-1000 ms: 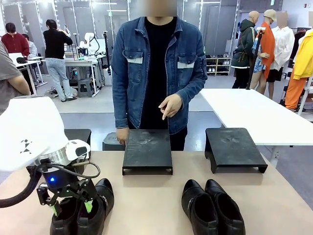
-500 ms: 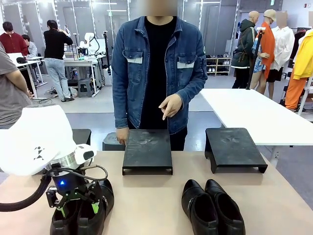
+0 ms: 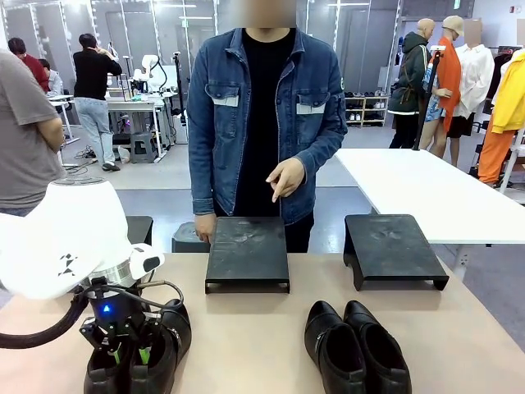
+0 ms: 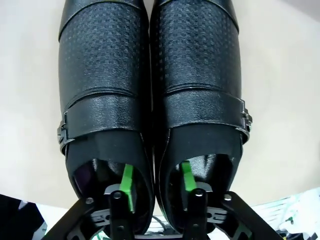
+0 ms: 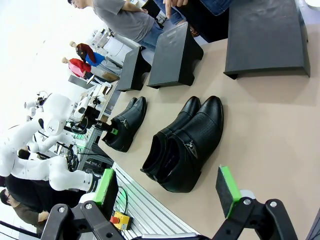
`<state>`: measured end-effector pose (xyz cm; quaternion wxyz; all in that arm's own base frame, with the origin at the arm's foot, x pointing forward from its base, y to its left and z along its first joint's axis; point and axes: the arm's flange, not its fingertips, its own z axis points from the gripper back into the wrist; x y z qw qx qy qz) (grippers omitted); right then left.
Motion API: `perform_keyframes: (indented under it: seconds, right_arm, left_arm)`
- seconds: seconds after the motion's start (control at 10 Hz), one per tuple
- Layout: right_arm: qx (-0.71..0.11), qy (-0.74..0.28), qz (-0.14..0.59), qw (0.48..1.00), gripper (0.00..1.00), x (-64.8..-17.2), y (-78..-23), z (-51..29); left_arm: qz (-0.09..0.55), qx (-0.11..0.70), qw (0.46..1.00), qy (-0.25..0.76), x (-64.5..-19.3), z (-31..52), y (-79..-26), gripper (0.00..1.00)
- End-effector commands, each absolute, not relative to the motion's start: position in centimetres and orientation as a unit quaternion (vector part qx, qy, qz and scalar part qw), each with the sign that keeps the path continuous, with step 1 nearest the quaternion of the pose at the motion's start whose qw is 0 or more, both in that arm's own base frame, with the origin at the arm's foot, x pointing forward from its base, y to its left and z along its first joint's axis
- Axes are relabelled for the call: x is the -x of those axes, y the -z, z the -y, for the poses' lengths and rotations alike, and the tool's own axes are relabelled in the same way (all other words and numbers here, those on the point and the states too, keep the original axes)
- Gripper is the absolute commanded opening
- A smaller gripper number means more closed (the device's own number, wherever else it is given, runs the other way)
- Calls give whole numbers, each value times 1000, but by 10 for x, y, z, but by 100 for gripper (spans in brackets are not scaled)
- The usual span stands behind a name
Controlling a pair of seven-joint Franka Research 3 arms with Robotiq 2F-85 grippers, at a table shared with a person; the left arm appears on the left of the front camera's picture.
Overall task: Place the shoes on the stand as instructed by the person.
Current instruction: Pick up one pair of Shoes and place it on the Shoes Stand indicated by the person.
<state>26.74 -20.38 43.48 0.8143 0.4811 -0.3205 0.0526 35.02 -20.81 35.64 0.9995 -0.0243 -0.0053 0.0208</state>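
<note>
While the strapped pair [image 4: 105, 65] lay side by side with toes toward the top of the left wrist picture, the left gripper [image 4: 157, 180] stood with one green-padded finger down inside each shoe's opening, so that the two adjoining inner walls ran between its jaws. The jaws were partway open; whether the pads pressed on those walls could not be told. Each shoe showed a perforated upper, a broad strap and a buckle at its outer side. In the front view the strapped pair [image 3: 168, 328] sat at the lower left of the frame on the tan table [image 3: 246, 345], the left gripper [image 3: 131, 355] reaching down into it below the white left arm [image 3: 57, 238]. The second pair [image 3: 357, 349] rested at the lower centre-right, well apart from the first, toes toward the far side. Beyond the shoes, the middle stand [image 3: 246, 250] stood black at the centre of the frame and the right-hand stand [image 3: 394, 246] beside it. The person [image 3: 262, 123] in a denim jacket stood behind the middle stand, one hand [image 3: 287, 176] held above its far edge with the forefinger pointing down, the other hand [image 3: 205, 226] at its far left corner. In the right wrist view the right gripper [image 5: 165, 175] hung above the table near the second pair [image 5: 185, 145], jaws spread wide with nothing between them.
</note>
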Motion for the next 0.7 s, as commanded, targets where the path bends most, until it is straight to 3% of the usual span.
perform_keyframes:
  seconds: [0.0, 0.4, 0.6]
  right_arm:
    - [-483, -57, 331, 809, 100, -268, -435, 206]
    - [-483, -57, 331, 809, 100, -268, -435, 206]
    - [-483, -57, 331, 809, 100, -268, -435, 206]
  left_arm:
    - [18, 6, 999, -32, -353, 212, -349, 0]
    - [23, 3, 999, -33, -352, 215, -354, 0]
    - [49, -3, 998, -30, -343, 218, -383, 0]
